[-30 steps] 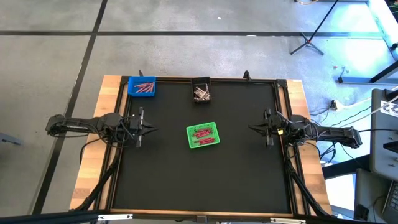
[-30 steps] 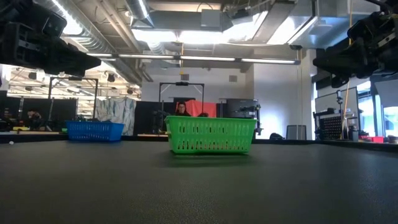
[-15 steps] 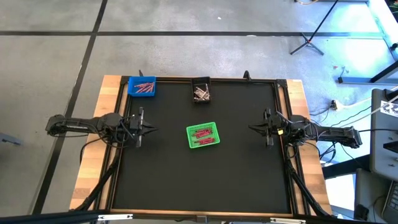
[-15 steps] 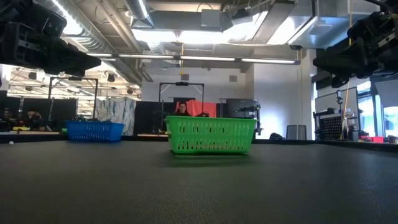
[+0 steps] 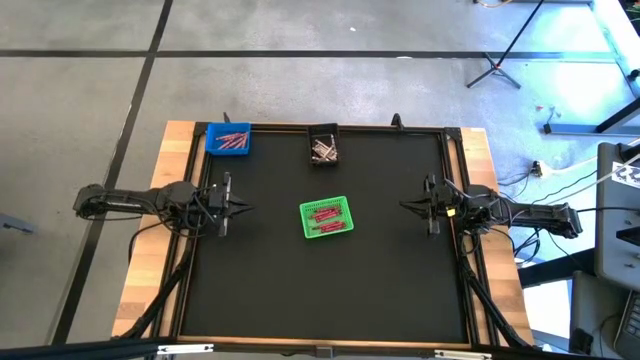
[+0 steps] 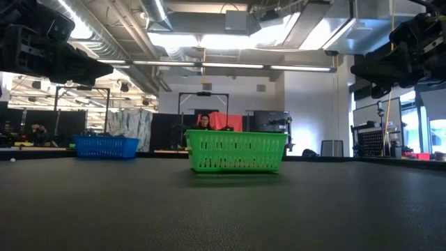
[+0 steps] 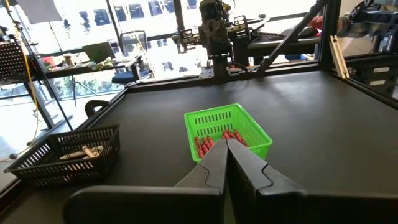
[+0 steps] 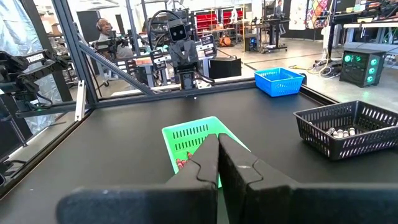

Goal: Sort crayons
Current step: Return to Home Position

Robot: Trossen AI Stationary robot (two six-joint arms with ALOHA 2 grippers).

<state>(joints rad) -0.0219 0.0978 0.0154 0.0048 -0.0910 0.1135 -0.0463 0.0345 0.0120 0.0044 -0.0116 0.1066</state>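
High view: crayons (image 5: 326, 218) between left gripper (image 5: 244, 208), right gripper (image 5: 404, 207).

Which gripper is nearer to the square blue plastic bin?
Left. The left gripper is at the table's left edge, on the same side as the blue bin; the right gripper is across the table, at its right edge.
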